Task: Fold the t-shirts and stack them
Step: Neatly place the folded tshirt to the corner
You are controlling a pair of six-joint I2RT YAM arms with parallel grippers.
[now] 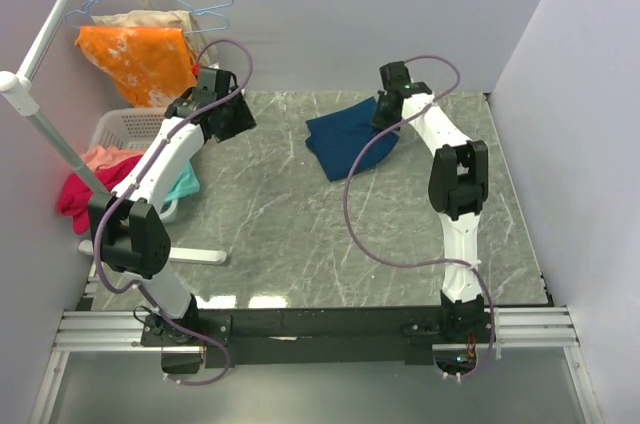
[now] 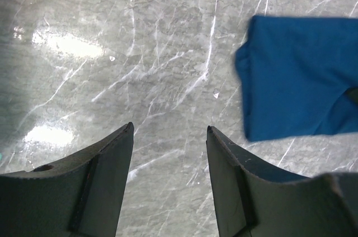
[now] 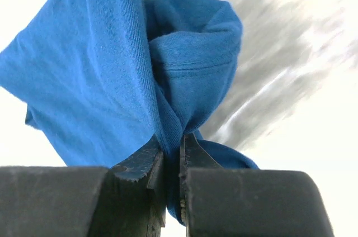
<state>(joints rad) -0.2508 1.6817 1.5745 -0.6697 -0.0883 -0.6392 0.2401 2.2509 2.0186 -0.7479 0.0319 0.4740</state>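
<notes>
Two grippers: which one grips?
– Only the right gripper (image 3: 172, 152), pinched shut on the blue t-shirt (image 1: 340, 144) (bunched, near the back middle of the table (image 1: 290, 234)); the left gripper (image 2: 169, 133) stands half open, empty, far left.

My left gripper (image 2: 169, 128) hangs with its 2 fingers apart; my right gripper (image 3: 170, 142), arm stretched forward, pinches the blue t-shirt (image 3: 95, 75).

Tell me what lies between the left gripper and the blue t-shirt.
Nothing but bare marble tabletop lies between the left gripper and the blue t-shirt, as the left wrist view shows.
</notes>
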